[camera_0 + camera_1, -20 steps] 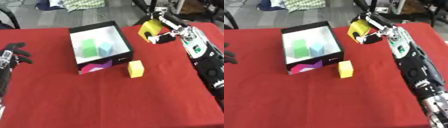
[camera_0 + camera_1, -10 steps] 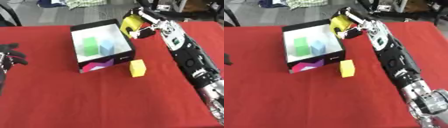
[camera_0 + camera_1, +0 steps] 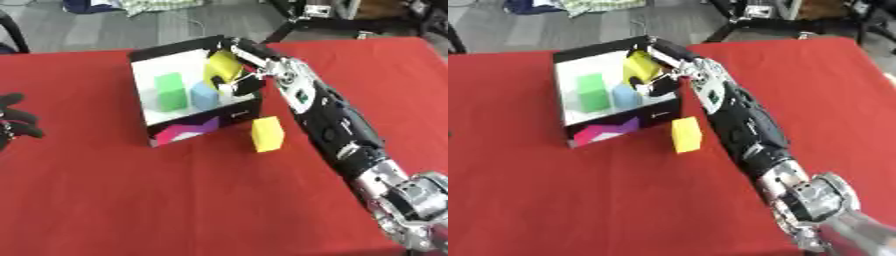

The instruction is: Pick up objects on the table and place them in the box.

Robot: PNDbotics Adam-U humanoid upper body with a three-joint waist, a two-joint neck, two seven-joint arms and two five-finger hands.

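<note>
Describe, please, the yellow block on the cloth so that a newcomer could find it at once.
Start at the black box with the white floor on the red table. Just off its near right corner, on the cloth, stands a yellow block. It is the only block outside the box and free; the other yellow piece is held over the box by the right hand.

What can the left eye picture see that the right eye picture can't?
Only the left eye view shows the robot's left hand, a dark hand at the left edge over the red table. The right eye view adds nothing clear of its own, just a dark sliver at its left edge. Both show the right hand holding a yellow piece over the box, the green block and light blue block inside, and the yellow block outside.
</note>
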